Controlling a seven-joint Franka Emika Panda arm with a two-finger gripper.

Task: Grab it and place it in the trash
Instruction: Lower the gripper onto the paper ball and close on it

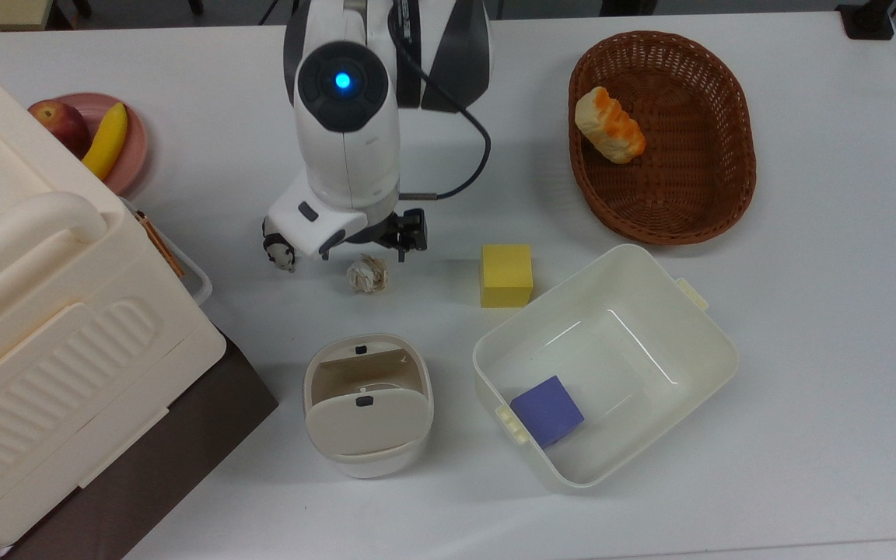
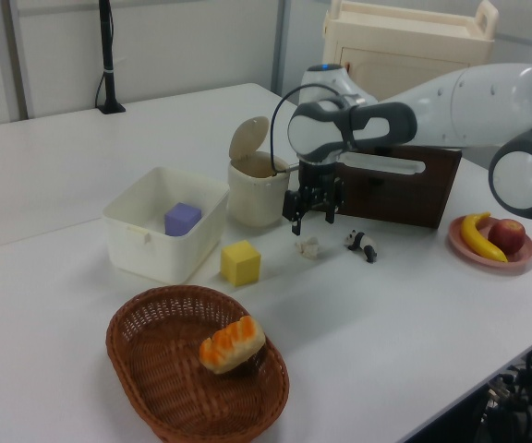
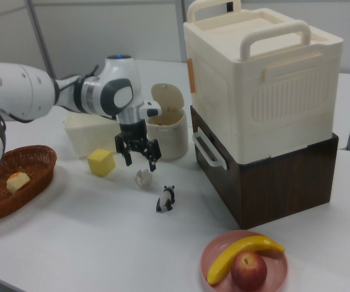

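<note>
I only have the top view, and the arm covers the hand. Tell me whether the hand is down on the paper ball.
Observer: No. In the right view the hand hangs above the paper ball, with a gap between them.
Operator: Give me the state of the fingers.
Observer: Open. The right view shows the two fingers spread apart with nothing between them.
Operator: Check the lid on the bin.
Observer: In the left view the bin has its lid tipped up on end, so the mouth is uncovered.
</note>
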